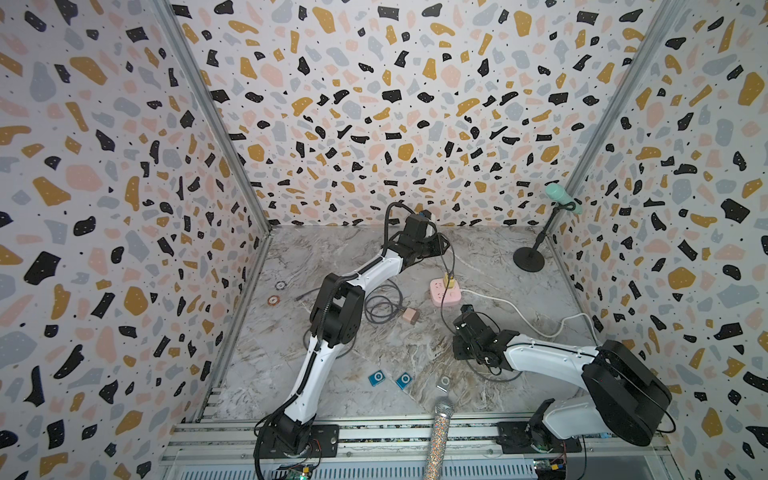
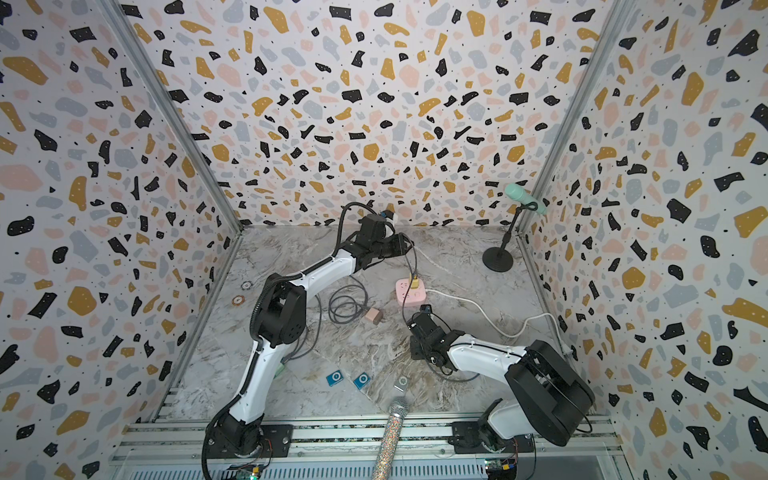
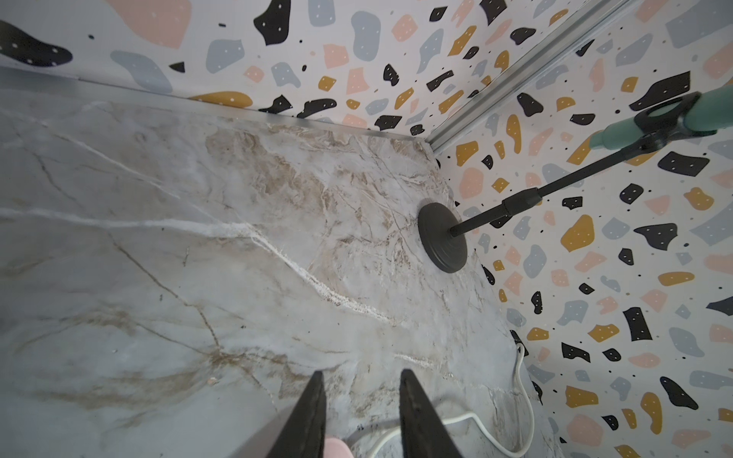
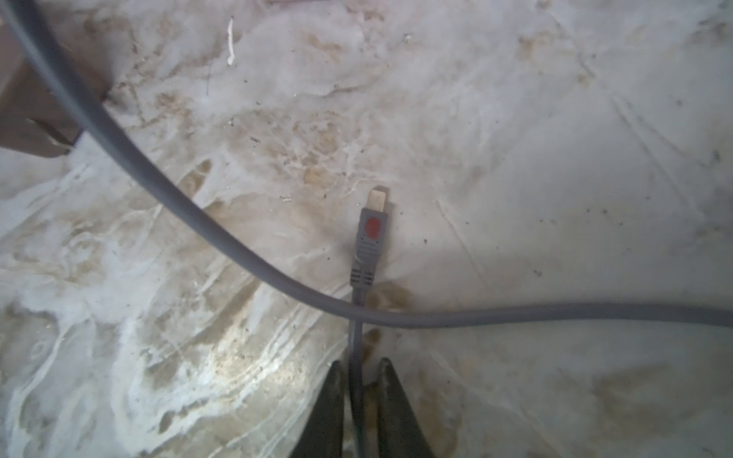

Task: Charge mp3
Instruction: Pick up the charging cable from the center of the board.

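Strip (image 1: 436, 289) holds yellow plug (image 1: 449, 281); right tool (image 4: 359, 363) pinches grey cable (image 4: 355, 341).

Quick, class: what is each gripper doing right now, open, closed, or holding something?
Left gripper: open, holding nothing.
Right gripper: closed on the grey USB cable, just behind its connector.

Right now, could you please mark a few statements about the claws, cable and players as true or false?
The right claw is shut on the thin grey cable. True.
Its grey plug with a red mark is inserted in an mp3 player. False: the plug is bare; the two blue square mp3 players lie near the front rail.
The left claw holds the small silver mp3 player. False: it is open and empty; that player lies on the marble tabletop.
A yellow plug sits in the pink power strip. True.
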Controlling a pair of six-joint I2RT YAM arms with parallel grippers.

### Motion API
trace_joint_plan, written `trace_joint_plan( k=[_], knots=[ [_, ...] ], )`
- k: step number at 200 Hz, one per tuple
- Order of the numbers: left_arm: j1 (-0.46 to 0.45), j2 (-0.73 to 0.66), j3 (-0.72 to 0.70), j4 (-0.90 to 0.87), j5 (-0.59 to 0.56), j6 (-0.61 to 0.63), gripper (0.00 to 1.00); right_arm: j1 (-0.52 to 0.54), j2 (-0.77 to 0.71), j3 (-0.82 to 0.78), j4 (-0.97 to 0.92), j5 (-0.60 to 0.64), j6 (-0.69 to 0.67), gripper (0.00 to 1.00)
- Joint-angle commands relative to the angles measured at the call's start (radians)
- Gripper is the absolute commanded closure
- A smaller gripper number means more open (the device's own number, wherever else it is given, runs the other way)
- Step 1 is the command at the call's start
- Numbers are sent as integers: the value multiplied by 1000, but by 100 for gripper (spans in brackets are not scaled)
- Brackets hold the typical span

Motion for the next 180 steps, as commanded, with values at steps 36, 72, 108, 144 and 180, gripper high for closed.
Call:
trace_joint_plan(
  k=[36, 72, 108, 144, 180],
  knots=[
    [8, -161, -107, -73, -27, 93, 58, 99, 60, -10, 18, -50, -82, 100],
    [42, -301, -222, -137, -77, 132, 48, 108, 0, -11, 41, -117, -149, 100],
    [66, -486, -415, -172, -157, 164, 43, 108, -92, 15, 51, -176, -274, 100],
    [68, -668, -625, -237, -280, 179, 42, 112, -147, 61, 46, -229, -412, 100],
    [69, -833, -804, -250, -150, 217, 46, 111, -200, 110, 69, -254, -562, 100]
  ],
)
